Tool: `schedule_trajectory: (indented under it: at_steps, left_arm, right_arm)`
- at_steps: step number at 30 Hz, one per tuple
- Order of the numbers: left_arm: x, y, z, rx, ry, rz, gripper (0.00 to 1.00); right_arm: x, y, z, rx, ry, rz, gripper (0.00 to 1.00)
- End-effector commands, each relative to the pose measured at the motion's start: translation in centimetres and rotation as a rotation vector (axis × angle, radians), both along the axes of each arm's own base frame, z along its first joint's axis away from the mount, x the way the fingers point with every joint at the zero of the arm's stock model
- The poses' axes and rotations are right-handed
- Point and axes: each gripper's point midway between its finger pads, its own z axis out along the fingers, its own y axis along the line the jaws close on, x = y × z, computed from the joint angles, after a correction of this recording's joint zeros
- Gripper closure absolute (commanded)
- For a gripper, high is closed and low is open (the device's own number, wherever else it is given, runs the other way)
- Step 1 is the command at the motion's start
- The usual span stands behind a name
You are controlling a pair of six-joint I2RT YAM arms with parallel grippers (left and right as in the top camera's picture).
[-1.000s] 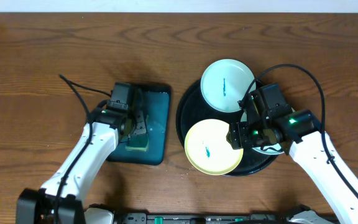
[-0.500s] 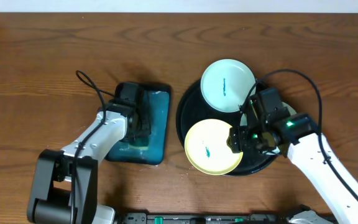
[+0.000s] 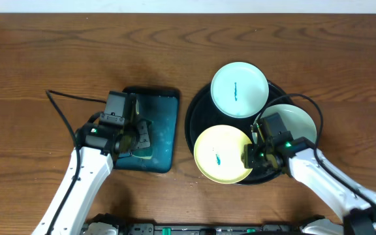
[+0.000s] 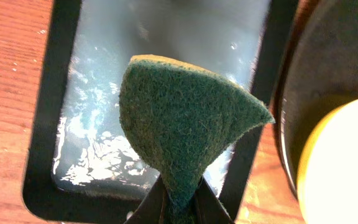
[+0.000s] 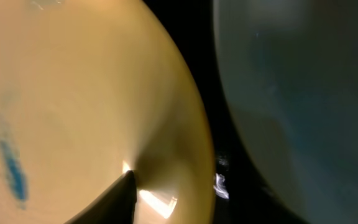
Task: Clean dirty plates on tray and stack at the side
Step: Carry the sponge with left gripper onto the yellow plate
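Observation:
Three plates lie on the round black tray (image 3: pixel 190 124): a mint plate (image 3: pixel 240 89) with a blue smear at the back, a yellow plate (image 3: pixel 222 155) with a blue smear at the front, and a second mint plate (image 3: pixel 296 123) on the right. My left gripper (image 3: pixel 138 138) is shut on a green sponge (image 4: pixel 185 124), held folded above the teal tray (image 4: pixel 98 124). My right gripper (image 3: pixel 249 156) is at the yellow plate's right rim. One finger (image 5: pixel 114 199) rests on the plate's upper face (image 5: pixel 73 93); the other finger is just outside its rim.
The teal rectangular tray (image 3: pixel 165 134) sits left of the black tray, and its bottom is wet. Bare wooden table (image 3: pixel 57 59) lies to the left and behind. The left arm's cable (image 3: pixel 67 98) trails over the table.
My left gripper has shut on the sponge and raised it off the teal tray. My right gripper has dropped to the yellow plate's rim with its jaws narrowing, uncovering the right mint plate.

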Motion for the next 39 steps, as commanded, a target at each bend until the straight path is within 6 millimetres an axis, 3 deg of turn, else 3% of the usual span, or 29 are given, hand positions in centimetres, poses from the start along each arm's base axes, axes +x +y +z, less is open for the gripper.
schedule_trajectory:
  at_steps: [1,2,3,8,13,15,23,31,35,37,39]
  left_arm:
    - [0.0,-1.8,1.4,-0.104,-0.017,-0.042,0.93]
    - [-0.1,-2.0,1.5,-0.118,-0.014,-0.048,0.93]
    - [-0.2,-2.3,1.5,-0.134,-0.01,-0.055,0.93]
    - [0.2,-3.8,1.9,-0.173,-0.028,-0.061,0.93]
    - [1.0,-7.8,2.3,-0.218,-0.081,-0.137,0.93]
    - [1.4,-9.9,1.5,-0.237,-0.072,-0.153,0.93]
    - [1.9,-18.8,-3.1,-0.352,-0.007,-0.228,0.92]
    - [-0.1,-25.9,-10.5,-0.467,0.15,-0.237,0.92]
    - [-0.6,-25.0,-14.3,-0.407,0.217,-0.195,0.93]
    - [0.1,-22.7,-15.2,-0.328,0.22,-0.13,0.93]
    - [1.2,-19.2,-15.4,-0.203,0.197,-0.038,0.93]
  right_arm:
    - [0.2,0.1,-1.0,-0.024,0.021,0.029,0.88]
    - [0.6,0.0,-0.8,-0.03,0.009,0.03,0.97]
    - [1.2,-0.1,-0.5,-0.042,-0.011,0.023,0.99]
    - [4.5,0.5,1.4,-0.032,-0.124,0.007,0.99]
    - [5.7,-1.8,1.2,-0.162,-0.177,-0.05,0.99]
    - [6.1,-2.7,1.2,-0.202,-0.192,-0.1,0.99]
    - [5.8,-1.1,1.3,-0.164,-0.193,-0.035,0.99]
    - [5.8,-1.1,1.3,-0.163,-0.192,-0.036,0.99]
    - [5.7,-1.1,1.3,-0.163,-0.191,-0.036,0.99]
    - [5.7,-1.1,1.3,-0.163,-0.19,-0.035,0.99]
    - [5.7,-1.2,1.2,-0.164,-0.188,-0.035,0.99]
